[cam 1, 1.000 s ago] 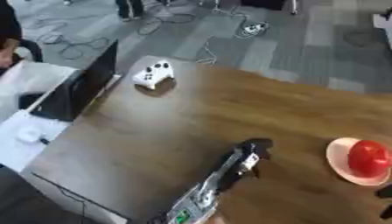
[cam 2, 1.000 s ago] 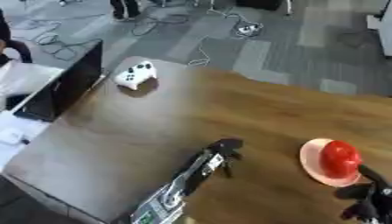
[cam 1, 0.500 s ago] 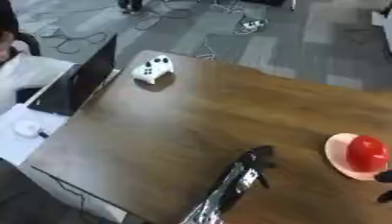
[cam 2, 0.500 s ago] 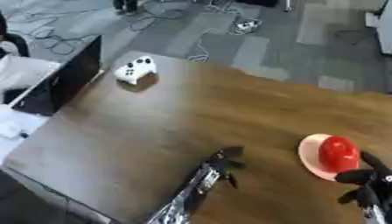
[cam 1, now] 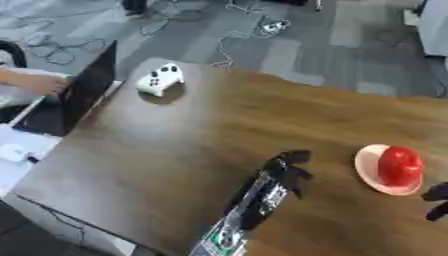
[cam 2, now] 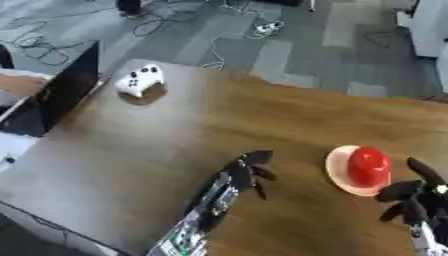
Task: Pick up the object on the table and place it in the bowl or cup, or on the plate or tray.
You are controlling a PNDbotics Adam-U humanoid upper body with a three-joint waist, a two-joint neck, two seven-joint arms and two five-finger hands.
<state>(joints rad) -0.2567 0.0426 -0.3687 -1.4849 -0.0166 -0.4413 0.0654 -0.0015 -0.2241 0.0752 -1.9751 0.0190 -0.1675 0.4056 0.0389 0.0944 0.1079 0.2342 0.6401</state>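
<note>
Task thing: one red object [cam 2: 368, 167] (apple-like) resting on one pale plate [cam 2: 336, 170].
Progress: placement looks done; only withdrawal appears left.
Right hand [cam 2: 418, 199]: just right of the plate, fingers spread, holding nothing.
Left hand [cam 2: 248, 170]: left of the plate, over the wooden table [cam 1: 175, 145], fingers relaxed, empty.
Other items: one white game controller [cam 1: 159, 79], well left of the plate.

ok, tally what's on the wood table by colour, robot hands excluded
white: 1, game controller
red: 1, round object sitting on the plate
pale pink/cream: 1, plate
total: 3
</note>
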